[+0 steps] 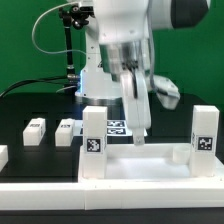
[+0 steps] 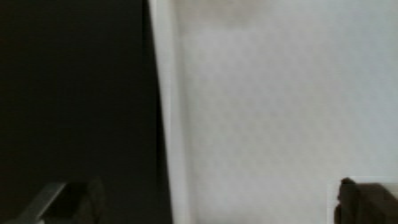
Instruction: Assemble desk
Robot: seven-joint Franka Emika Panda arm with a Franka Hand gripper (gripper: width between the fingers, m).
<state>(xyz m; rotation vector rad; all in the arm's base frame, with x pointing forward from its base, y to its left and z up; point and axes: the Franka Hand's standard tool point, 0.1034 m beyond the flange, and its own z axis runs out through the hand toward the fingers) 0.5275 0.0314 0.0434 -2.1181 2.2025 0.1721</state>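
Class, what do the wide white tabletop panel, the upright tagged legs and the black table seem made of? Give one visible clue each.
Wide white tabletop panel: probably moulded plastic, matte; uniform white, soft raised rim, no grain.
Upright white square legs: likely the same plastic; each black-and-white tag looks like a printed sticker.
Black table: dull, non-reflective, perhaps cloth or mat; cannot tell which.

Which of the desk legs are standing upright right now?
The two on the tabletop panel: exterior view's left leg and right leg; the loose legs lie flat.
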